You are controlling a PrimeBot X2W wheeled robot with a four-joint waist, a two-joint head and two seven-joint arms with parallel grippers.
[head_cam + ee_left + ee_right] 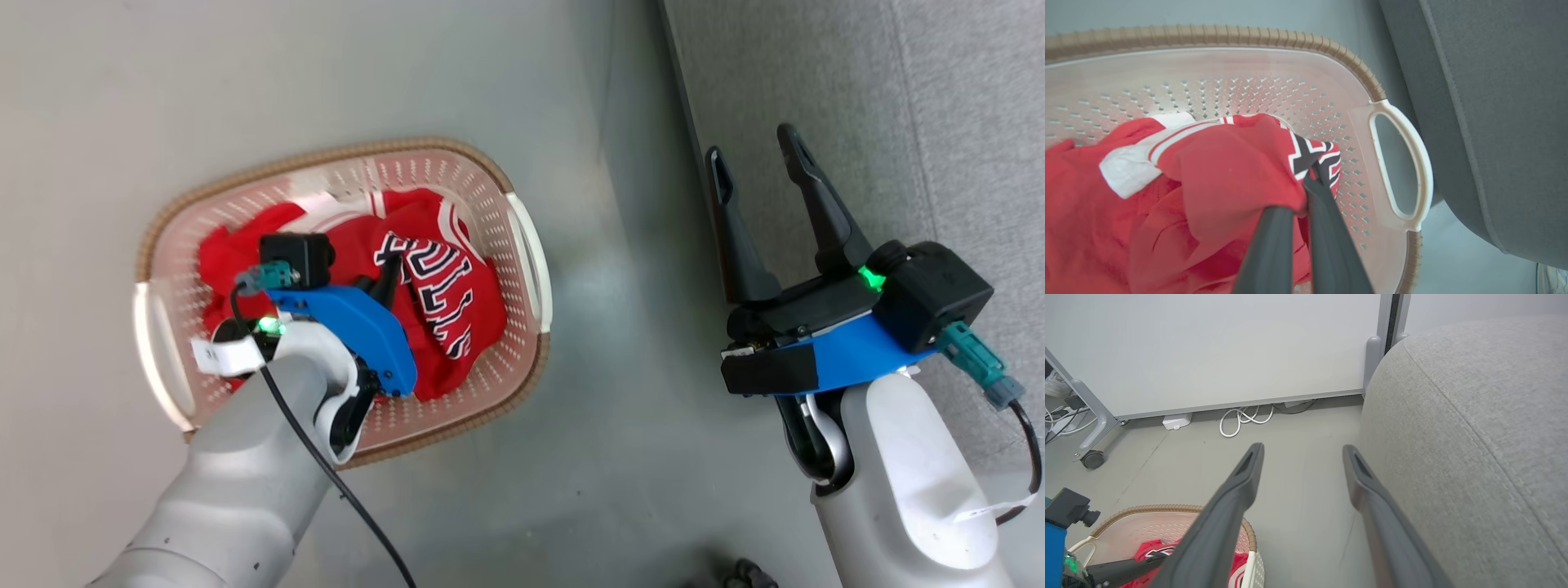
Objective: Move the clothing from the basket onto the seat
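We are at the grasp of the first garment. Our left gripper (1301,192) is down inside the basket (245,200), at nine o'clock in the head view. Its fingers are drawn nearly together on a raised fold of the jersey (1229,171), close by the lettering. The plainer red piece (224,253) lies under and beside it, toward the basket's nine o'clock wall. Our right gripper (751,145) hangs at three o'clock by the edge of the seat (898,122), fingers spread wide and holding nothing. Next, we judge, comes a lift high enough to clear the basket's wall and white handle (1424,171), then a swing across the strip of floor (620,327) toward two o'clock. The jersey could drag the other piece along or snag the wall, and our right arm stands in that path. White cables (1241,418) and a caster (1093,459) lie well apart, at nine to ten o'clock in the right wrist view.
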